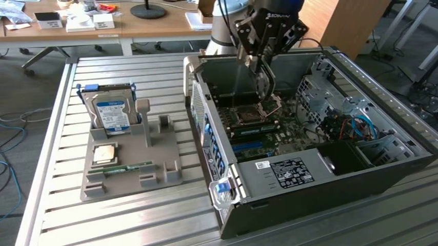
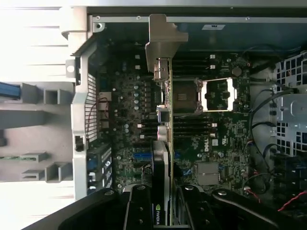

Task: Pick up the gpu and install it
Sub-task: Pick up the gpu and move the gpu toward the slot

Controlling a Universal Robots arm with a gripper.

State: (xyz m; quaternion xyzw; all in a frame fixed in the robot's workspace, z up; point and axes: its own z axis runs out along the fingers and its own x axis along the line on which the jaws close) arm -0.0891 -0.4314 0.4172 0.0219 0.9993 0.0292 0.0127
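The tool (image 1: pixel 256 53) is clamped on the gpu (image 1: pixel 263 79), its fingers (image 2: pixel 139 201) pressed against the two flat faces of the end that carries a green-and-white logo sticker. From that grip the card's long axis runs roughly level, crosswise to the tool, towards the case's far wall. The silvery end bracket (image 2: pixel 163 43) sits at the far end and the logo end is nearest the tool. Seen from the wrist, the card is edge-on, a thin dark line with its black face to one side. It hangs in the air inside the open computer case (image 1: pixel 383 102), touching no slot. Its bracket end hovers near the CPU socket (image 2: pixel 211 93) and the rows of black memory slots (image 2: pixel 192 125). The arm (image 1: pixel 229 20) comes down from above the case's far wall with the wrist pointing nearly straight down. Farther from the tool, on the case's near side, lies the power supply (image 1: pixel 291 171) with its white label. Well apart from the tool, towards the exterior view's left, a gray parts holder (image 1: pixel 164 164) rests on the slatted metal counter (image 1: pixel 137 215). It carries an upright hard drive (image 1: pixel 113 114), a processor chip (image 1: pixel 104 152) and a green RAM stick (image 1: pixel 130 167).
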